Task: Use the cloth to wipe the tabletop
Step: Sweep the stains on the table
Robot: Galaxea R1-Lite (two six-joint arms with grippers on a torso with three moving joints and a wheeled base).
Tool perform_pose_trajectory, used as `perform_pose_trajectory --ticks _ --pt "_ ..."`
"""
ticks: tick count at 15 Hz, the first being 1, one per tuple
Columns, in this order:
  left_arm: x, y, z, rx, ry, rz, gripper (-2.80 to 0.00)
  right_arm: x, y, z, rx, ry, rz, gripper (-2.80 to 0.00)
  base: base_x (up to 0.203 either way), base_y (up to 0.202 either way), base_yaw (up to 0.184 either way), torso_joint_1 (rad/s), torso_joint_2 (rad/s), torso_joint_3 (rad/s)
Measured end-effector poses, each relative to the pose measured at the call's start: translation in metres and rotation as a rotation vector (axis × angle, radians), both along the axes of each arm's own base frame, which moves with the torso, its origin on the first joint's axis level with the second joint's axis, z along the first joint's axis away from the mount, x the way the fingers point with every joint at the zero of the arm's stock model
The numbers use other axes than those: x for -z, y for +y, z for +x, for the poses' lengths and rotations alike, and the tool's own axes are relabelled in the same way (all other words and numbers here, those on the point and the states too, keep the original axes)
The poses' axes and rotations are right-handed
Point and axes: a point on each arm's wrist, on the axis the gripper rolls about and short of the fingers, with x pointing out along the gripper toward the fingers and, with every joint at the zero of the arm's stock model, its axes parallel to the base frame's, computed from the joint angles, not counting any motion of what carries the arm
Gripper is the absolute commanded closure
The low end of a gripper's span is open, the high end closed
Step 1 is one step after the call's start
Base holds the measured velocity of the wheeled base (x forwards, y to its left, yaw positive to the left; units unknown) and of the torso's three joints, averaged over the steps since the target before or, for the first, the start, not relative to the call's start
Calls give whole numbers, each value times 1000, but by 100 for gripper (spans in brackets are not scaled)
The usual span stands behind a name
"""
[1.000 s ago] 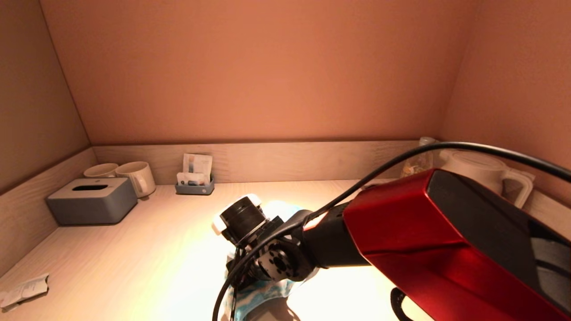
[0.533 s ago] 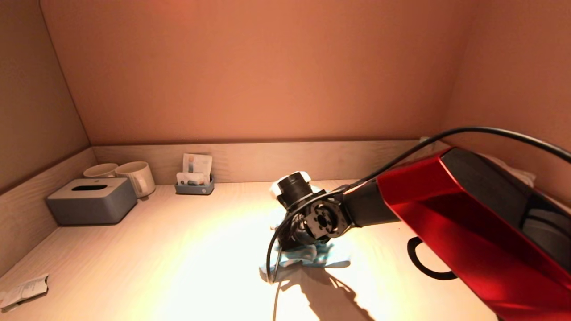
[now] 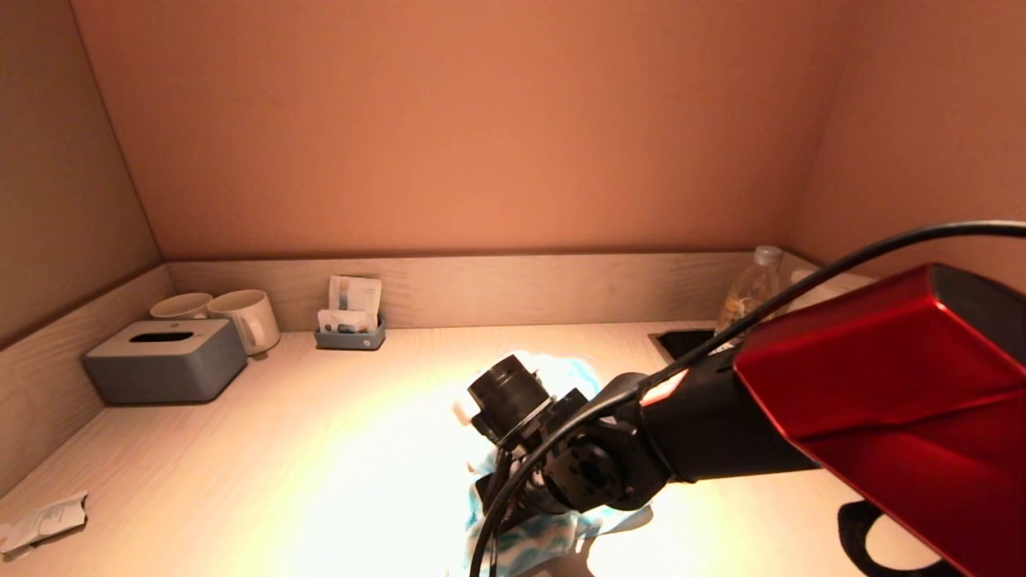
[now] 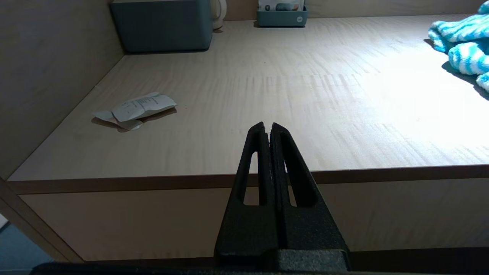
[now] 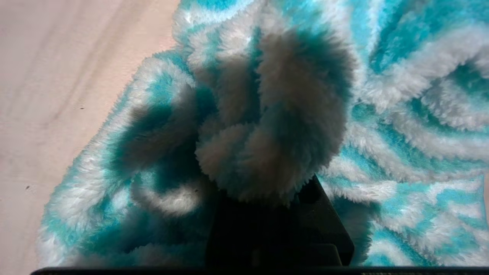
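The cloth, fluffy with turquoise-and-white zigzag stripes, lies bunched on the pale wood-grain tabletop, near its middle and towards the front. My right gripper points down onto the cloth and is shut on a fold of it; in the right wrist view the cloth bulges over the dark fingers. My left gripper is shut and empty, parked low in front of the counter's front edge. The cloth's edge shows at the far right of the left wrist view.
A grey tissue box, two mugs and a sachet holder stand at the back left. A dark square cut-out, a bottle and a half-hidden kettle are at the back right. A crumpled paper wrapper lies front left.
My right gripper dragged the cloth away towards the back and right, then back towards the front. The left arm has not moved.
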Motion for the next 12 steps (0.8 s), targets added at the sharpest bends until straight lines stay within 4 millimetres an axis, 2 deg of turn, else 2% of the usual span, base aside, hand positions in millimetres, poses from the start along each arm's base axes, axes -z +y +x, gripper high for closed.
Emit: perform_pose_trajectory --ticks 3,6,9,10,12 --pt "0 0 0 0 0 0 0 -4 18 1 -30 -25 29 0 0 0 0 0 0 0" --pt "0 0 0 0 0 0 0 -8 39 19 -30 -67 73 0 0 0 0 0 0 0" --pt "0 0 0 0 0 0 0 -3 49 40 -6 -91 84 0 0 0 0 0 0 0" --pt "0 0 0 0 0 0 0 1 48 53 22 -101 83 0 0 0 0 0 0 0" --pt "0 0 0 0 0 0 0 11 32 82 108 -104 55 0 0 0 0 0 0 0"
